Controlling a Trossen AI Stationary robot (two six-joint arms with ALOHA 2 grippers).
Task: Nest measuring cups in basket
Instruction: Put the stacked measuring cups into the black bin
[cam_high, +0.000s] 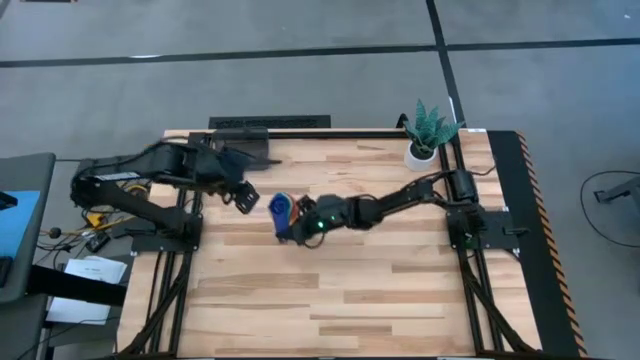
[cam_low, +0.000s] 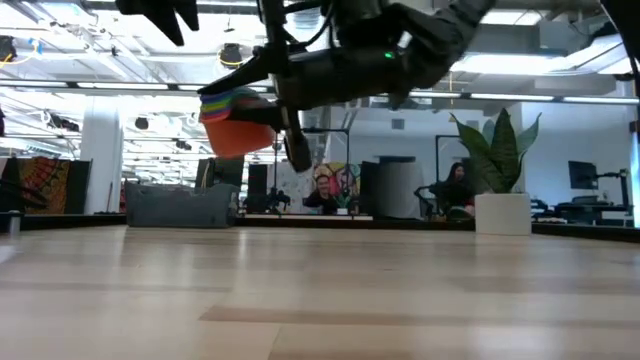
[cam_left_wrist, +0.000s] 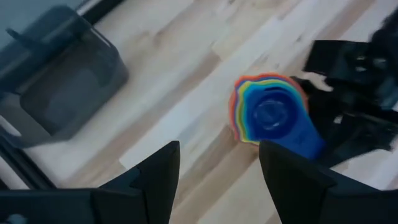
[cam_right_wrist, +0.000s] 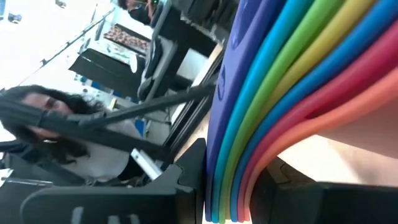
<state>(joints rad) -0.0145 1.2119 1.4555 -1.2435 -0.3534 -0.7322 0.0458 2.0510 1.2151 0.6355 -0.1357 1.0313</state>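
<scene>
Near the middle of the high view, I am holding the stack of measuring cups (cam_high: 283, 211) in my right gripper (cam_high: 300, 225), fingers clamped on the fanned handles, as the right wrist view shows them pinched edge-on. In the low view the stack is hanging well clear of the table (cam_low: 320, 300), tilted a little, its mouth facing mostly up. The basket (cam_high: 250, 150) is lying toward the upper left of the high view, at the table's far edge, its long side running along that edge. My left gripper (cam_high: 243, 196) is hovering between the stack and the basket, fingers spread and empty, nearer the basket than my right. That arm, I judge, is standing in the straight path. The potted plant (cam_high: 428, 135) is sitting well apart at upper right.
</scene>
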